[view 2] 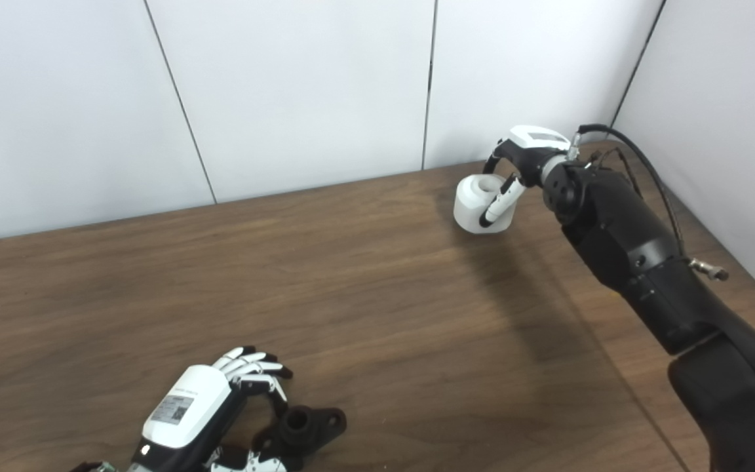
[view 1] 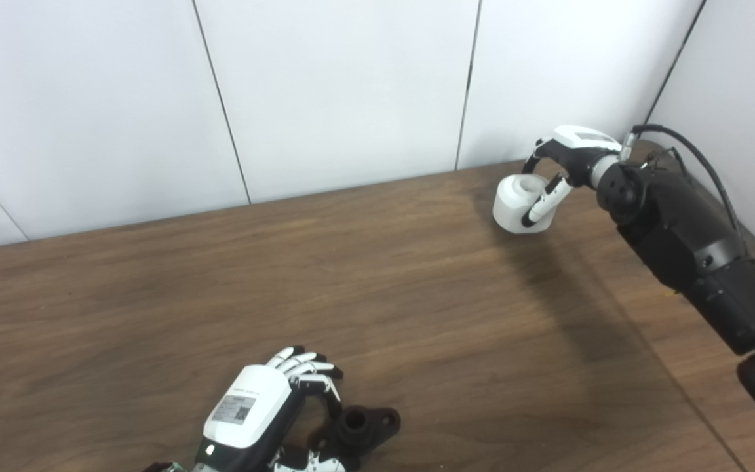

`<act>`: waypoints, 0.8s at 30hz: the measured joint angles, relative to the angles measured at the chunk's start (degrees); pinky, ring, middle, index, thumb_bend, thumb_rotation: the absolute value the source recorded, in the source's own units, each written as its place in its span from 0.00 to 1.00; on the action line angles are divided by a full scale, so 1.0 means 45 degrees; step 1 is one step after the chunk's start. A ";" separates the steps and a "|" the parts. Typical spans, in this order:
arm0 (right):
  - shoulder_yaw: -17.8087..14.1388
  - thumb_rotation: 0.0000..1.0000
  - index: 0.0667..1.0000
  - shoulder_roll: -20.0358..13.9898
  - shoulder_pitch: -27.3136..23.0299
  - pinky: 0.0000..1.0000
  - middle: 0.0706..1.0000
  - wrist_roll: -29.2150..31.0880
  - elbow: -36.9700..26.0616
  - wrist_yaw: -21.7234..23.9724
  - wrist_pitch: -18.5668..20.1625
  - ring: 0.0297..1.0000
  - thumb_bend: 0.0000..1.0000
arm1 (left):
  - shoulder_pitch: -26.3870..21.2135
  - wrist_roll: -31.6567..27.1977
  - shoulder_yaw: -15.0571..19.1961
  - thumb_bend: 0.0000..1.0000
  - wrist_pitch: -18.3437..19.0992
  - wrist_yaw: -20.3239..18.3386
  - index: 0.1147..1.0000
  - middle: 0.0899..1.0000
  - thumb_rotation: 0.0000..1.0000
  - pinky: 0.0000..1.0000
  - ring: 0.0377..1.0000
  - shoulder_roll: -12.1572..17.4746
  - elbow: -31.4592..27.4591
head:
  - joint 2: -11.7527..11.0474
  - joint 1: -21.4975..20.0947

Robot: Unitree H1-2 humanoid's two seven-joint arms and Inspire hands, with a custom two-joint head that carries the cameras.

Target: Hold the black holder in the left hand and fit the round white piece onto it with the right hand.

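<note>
Right fingers [view 1: 544, 203] curling around the round white piece [view 1: 520, 204], one white finger lying across its near face, dark fingers arching over the top rim toward the bore; clamped on it, by the look of the wrap. Piece sitting at the far right of the counter [view 1: 417, 295], near the wall; touching the wood or lifted just clear of it: cannot tell. Gripping from the rim side probably leaving the open bore free for seating over the holder's boss.

Left fingers [view 1: 305, 367] bending down just beside the black holder [view 1: 361, 426], thumb side reaching under its near edge at the bottom of the view. Closing around it but grip not confirmed; part of the hand cut off by the picture's edge. Holder lying flat on the counter, round upright collar facing up, flange ear pointing right.

Right hand [view 2: 528, 154] and left hand [view 2: 204, 400] standing well apart, opposite corners of the counter. Fitting not yet started; judging next move as bringing piece across to collar, bore aligned above it
</note>
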 measured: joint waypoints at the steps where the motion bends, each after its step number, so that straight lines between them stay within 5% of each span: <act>1: -0.0006 0.24 0.66 0.0000 0.0022 1.00 0.95 0.0001 0.0000 -0.0024 -0.0011 1.00 0.90 | 0.0000 0.0000 0.0001 0.52 0.0000 0.0001 0.42 0.74 0.05 0.93 0.84 -0.0003 0.0001 | 0.0000 0.0000; 24: -0.0268 0.20 0.58 -0.0017 0.0248 1.00 0.91 0.0087 -0.0021 -0.0082 -0.0172 1.00 0.83 | 0.0008 0.0003 0.0008 0.52 0.0027 0.0017 0.42 0.74 0.05 0.95 0.84 -0.0017 0.0001 | 0.0098 0.0059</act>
